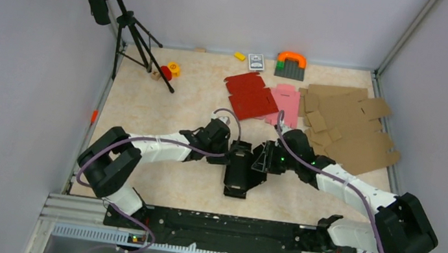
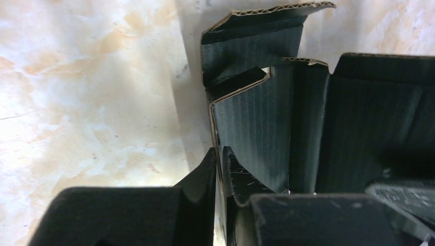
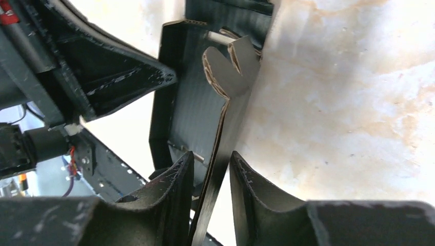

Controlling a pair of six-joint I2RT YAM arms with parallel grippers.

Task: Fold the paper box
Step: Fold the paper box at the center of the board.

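The left jaws are pressed together on a thin side wall of the black cardboard box with flaps and tabs (image 1: 238,175). The right jaws are spread, one on each side of the other side wall. There is a little gap on both sides, so they are not pinching it yet.

The black box sits on the pale, marbled tabletop (image 1: 165,102), right between the two arms. It is well apart from the flat red cardboard sheet (image 1: 248,96) and the flat pink cardboard sheet (image 1: 284,98) farther back.

What could go wrong? The card is thin. If the right jaws close crooked, I think they could squash or bend the wall (image 3: 218,154). If the arms pull away from each other, the wall held on the left (image 2: 251,138) could tear or slip out. The curved tab (image 3: 220,69) could pop loose too.

The box's long side runs from the near edge of the tabletop toward the far wall. Its side walls stand up, and the open inside faces up.
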